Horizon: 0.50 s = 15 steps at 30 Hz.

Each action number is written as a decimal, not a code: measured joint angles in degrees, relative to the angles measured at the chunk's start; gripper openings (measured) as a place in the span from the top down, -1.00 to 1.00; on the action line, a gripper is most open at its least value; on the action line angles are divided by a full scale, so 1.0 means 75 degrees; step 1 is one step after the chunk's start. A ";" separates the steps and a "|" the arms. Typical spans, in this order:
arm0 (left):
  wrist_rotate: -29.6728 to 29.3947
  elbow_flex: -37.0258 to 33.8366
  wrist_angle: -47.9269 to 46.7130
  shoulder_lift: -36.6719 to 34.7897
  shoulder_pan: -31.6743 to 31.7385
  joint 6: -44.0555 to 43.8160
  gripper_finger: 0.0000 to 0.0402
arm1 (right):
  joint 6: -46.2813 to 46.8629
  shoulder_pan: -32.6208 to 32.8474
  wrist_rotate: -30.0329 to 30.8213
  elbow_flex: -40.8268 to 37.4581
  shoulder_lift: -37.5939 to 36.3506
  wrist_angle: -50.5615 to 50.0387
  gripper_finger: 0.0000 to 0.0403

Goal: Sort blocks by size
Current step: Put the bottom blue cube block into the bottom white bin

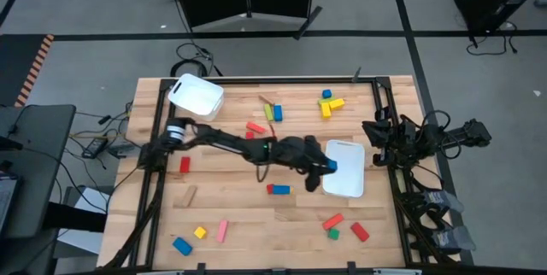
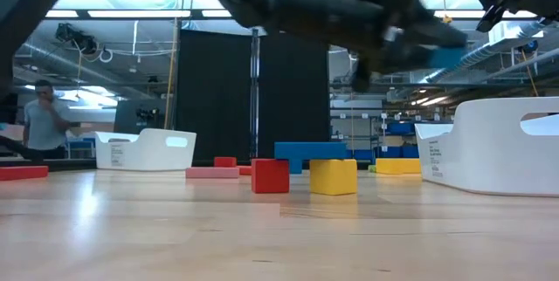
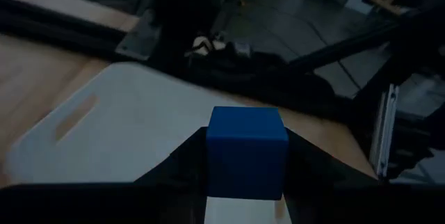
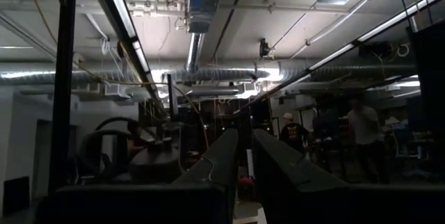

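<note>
The left gripper clamps a blue cube, judged light, rigid and smooth, on opposite flat faces, while the right gripper waits closed and empty at the table's right edge.

Two matte-black jointed robot arms: the left arm bears a silver-white ringed joint, the right arm loose black cables.

Two dark arms, two white bins, five blue blocks, at least five red blocks, one pink block and two plain wooden bars are counted in the high view, while the yellow and green pieces are small but can be separated.
</note>
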 joint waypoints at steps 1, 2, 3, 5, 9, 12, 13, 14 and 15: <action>0.0003 0.0215 -0.0107 0.0175 0.0004 0.0000 0.30 | 0.0000 0.0000 0.0000 0.0000 0.0000 -0.0001 0.72; 0.0008 0.0416 -0.0196 0.0359 0.0010 0.0000 0.30 | 0.0000 0.0000 0.0000 0.0000 0.0000 0.0002 0.72; 0.0044 0.0596 -0.0219 0.0530 0.0017 -0.0001 0.30 | 0.0000 0.0000 0.0000 0.0000 0.0000 0.0003 0.72; 0.0263 0.0879 -0.0418 0.0788 0.0026 -0.0015 0.30 | 0.0000 0.0000 0.0000 0.0000 0.0000 0.0004 0.72; 0.0322 0.1287 -0.0753 0.1129 0.0032 -0.0137 0.17 | 0.0000 0.0000 0.0000 0.0000 0.0000 0.0002 0.72; 0.0458 0.1325 -0.0897 0.1254 0.0074 -0.0262 -0.25 | 0.0000 0.0000 0.0000 0.0000 0.0000 0.0001 0.72; 0.0563 0.1322 -0.0889 0.1258 0.0094 -0.0304 -0.39 | 0.0000 0.0000 0.0000 0.0000 -0.0003 0.0001 0.72; 0.0653 0.1323 -0.0814 0.1255 0.0118 -0.0325 -0.51 | 0.0000 0.0000 0.0000 0.0000 0.0000 0.0001 0.72; 0.0660 0.1327 -0.0722 0.1234 0.0138 -0.0332 -0.62 | 0.0000 0.0000 0.0000 0.0000 0.0000 -0.0002 0.72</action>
